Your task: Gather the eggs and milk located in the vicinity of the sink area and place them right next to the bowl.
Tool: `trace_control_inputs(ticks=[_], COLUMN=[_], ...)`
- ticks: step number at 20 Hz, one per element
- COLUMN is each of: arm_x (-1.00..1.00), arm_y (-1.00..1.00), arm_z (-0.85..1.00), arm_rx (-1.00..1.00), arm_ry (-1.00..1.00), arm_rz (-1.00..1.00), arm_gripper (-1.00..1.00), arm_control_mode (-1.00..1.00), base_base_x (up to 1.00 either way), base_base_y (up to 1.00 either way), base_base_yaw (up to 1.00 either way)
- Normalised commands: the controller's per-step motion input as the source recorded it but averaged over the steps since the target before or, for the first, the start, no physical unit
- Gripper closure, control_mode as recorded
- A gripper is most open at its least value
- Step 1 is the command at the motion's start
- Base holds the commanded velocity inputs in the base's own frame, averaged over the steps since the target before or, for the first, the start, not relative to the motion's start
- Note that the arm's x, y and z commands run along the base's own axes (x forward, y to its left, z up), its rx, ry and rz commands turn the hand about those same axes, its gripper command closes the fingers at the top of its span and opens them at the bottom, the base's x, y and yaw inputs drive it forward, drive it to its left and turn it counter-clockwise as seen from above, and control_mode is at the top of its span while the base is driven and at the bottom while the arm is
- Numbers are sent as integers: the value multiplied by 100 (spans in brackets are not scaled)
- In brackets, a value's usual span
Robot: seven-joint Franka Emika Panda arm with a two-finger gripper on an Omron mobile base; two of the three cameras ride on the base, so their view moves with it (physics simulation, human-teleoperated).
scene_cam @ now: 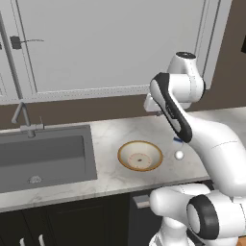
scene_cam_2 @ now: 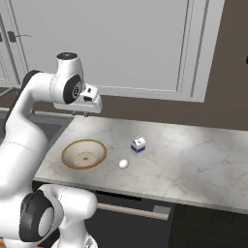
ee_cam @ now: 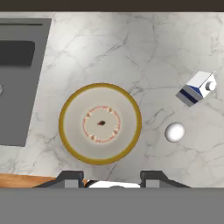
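Observation:
The cream bowl (scene_cam: 140, 156) (scene_cam_2: 84, 154) (ee_cam: 100, 124) with its orange-brown rim sits on the marble counter, right of the sink (scene_cam: 45, 156) (ee_cam: 17, 83). A white egg (scene_cam: 179, 154) (scene_cam_2: 123, 164) (ee_cam: 174, 132) rests on the counter just beyond the bowl's right side. The milk (scene_cam_2: 138, 144) (ee_cam: 196, 89), a blue-banded carton, stands a little farther back from the egg; in the left base view the arm hides most of the milk (scene_cam: 177, 140). My gripper (scene_cam_2: 86, 114) (ee_cam: 113, 177) hangs high above the bowl's near edge, pointing down, open, holding nothing.
A tall steel faucet (scene_cam: 20, 103) rises behind the sink. White wall cabinets hang over the counter, dark cabinets stand below it. Bare marble (scene_cam_2: 193, 160) stretches to the right of the milk and egg.

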Motion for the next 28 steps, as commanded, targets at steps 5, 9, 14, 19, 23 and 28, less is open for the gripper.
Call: trace_control_inputs(ticks=[5, 9, 14, 19, 23, 28], arm_x=[-6, -7, -6, 0, 34, 30], arm_y=[0, -55, -100, -82, -15, -11], arm_z=[-12, -46, -35, -13, -40, -100], arm_rx=[0, 0, 0, 1, 0, 0], arm_ry=[4, 10, 5, 10, 0, 0], arm_rz=[-1, -6, 0, 1, 0, 0], arm_gripper=[-100, -100, -100, -100, -100, -100], arm_control_mode=[-100, -100, -100, -100, -100, -100], base_base_x=[0, 0, 0, 0, 0, 0], base_base_y=[0, 0, 0, 0, 0, 0], base_base_yaw=[0, 0, 0, 0, 0, 0])
